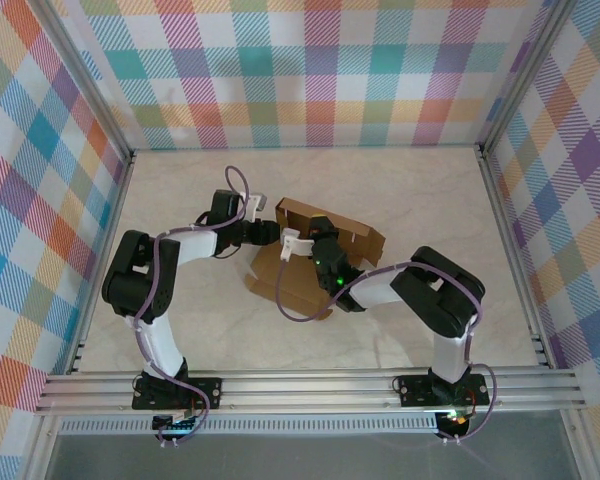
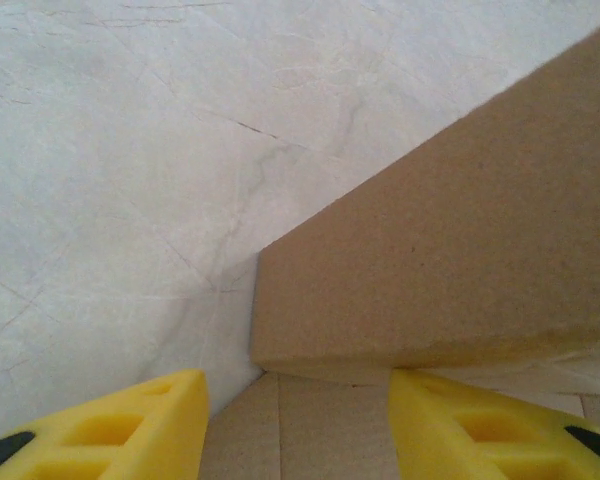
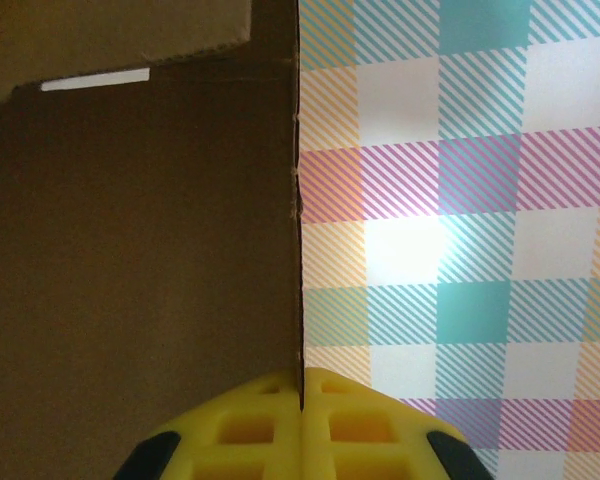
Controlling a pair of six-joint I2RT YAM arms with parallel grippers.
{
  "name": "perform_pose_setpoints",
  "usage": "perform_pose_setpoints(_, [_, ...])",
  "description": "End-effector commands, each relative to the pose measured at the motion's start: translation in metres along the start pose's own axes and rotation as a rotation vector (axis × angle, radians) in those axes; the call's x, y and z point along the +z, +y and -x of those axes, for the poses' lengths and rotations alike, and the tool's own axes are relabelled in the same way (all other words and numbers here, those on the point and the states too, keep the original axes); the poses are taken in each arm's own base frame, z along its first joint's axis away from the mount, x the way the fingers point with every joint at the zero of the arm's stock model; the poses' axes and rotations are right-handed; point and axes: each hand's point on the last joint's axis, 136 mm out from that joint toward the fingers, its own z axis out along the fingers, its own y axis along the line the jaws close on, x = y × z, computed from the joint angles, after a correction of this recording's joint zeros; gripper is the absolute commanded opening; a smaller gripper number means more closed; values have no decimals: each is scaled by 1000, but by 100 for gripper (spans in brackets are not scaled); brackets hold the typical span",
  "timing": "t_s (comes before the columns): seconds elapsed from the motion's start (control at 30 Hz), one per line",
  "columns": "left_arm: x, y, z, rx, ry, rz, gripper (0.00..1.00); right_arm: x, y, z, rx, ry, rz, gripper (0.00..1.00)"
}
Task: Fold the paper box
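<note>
Black-and-white arms [image 1: 158,340], purple cables [image 1: 236,168], yellow jaws

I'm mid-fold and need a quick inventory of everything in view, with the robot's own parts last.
paper box: one, brown, partly folded at the table's centre, one wall raised
table: one, pale marbled, under everything
walls: three, pastel plaid, around the table
rails: one set, silver, along the near edge
cables: purple, looping along the arms
left arm: one, black and white, reaching to the box
right arm: one, black and white, reaching to the box
left fingers: two, yellow, apart, at a corner of the raised wall
right fingers: two, yellow, shut on a box panel's edge
</note>
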Motion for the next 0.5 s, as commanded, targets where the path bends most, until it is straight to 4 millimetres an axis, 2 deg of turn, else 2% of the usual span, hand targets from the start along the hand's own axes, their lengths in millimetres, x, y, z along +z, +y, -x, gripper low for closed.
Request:
perform_pose_setpoints(0.0, [7,-5,9,2,-9,5,49,-4,-1,10,43,-31,39,0])
perform_pose_setpoints(0.27, [8,-20,13,47,-48,-11,54,-5,8,8,56,-19,84,0])
perform_pose_setpoints(0.47, [12,-20,16,40,-59,-5,47,-5,10,8,60,-19,100,0])
